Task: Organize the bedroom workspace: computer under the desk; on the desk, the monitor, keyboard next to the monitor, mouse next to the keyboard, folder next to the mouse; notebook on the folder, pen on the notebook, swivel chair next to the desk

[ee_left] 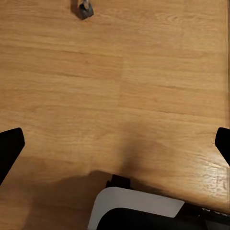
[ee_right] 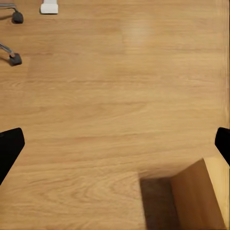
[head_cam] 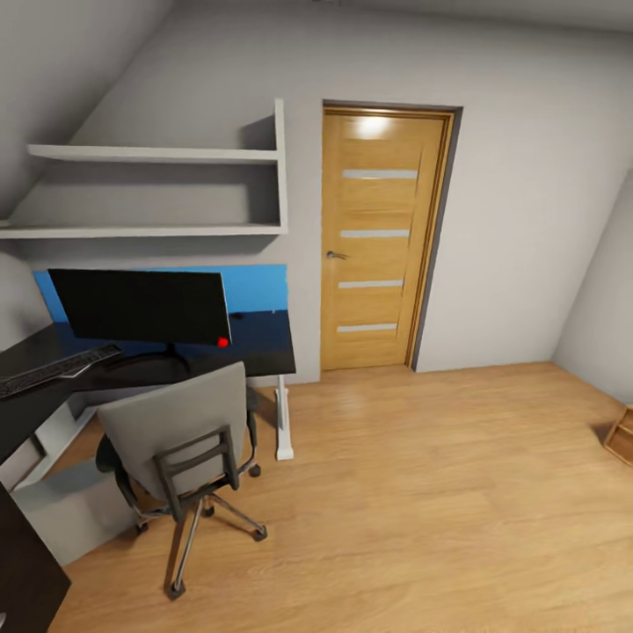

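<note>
Grey chair (head_cam: 180, 431) stands nearest, its back to the camera, just beside the desk (head_cam: 264, 352), with the computer (head_cam: 70, 510) under the desktop. Beyond, the keyboard (head_cam: 53, 369) and monitor (head_cam: 141, 306) already sit on the desk, so those steps look done; folder, notebook, pen and mouse I cannot make out. Left gripper (ee_left: 115, 146) and right gripper (ee_right: 115, 146) hang spread and empty over bare floor (ee_right: 120, 86).

keyboard (head_cam: 54, 370) cut by frame edge, chair seat hidden — backrest (head_cam: 176, 420) blocks it
</note>
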